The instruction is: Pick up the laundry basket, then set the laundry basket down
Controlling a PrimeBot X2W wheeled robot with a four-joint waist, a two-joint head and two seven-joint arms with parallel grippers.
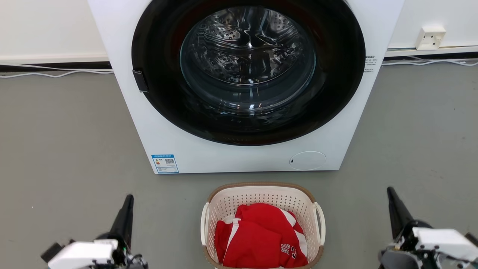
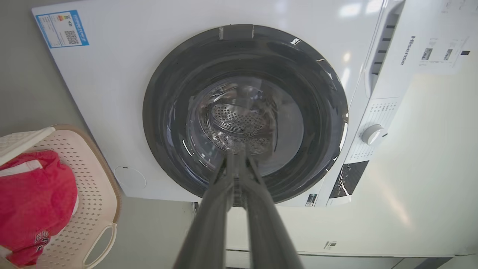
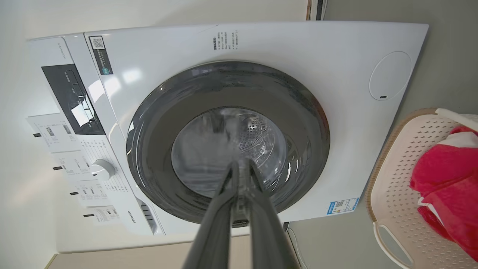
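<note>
The left gripper [image 1: 129,198] and right gripper [image 1: 390,191], both pressed together and empty, flank the laundry basket [image 1: 261,185] without touching it.

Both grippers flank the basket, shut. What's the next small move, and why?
Probably open both and move inward: the left gripper and right gripper sit shut, apart from the cream perforated plastic laundry basket, whose white loop handles face them.
</note>
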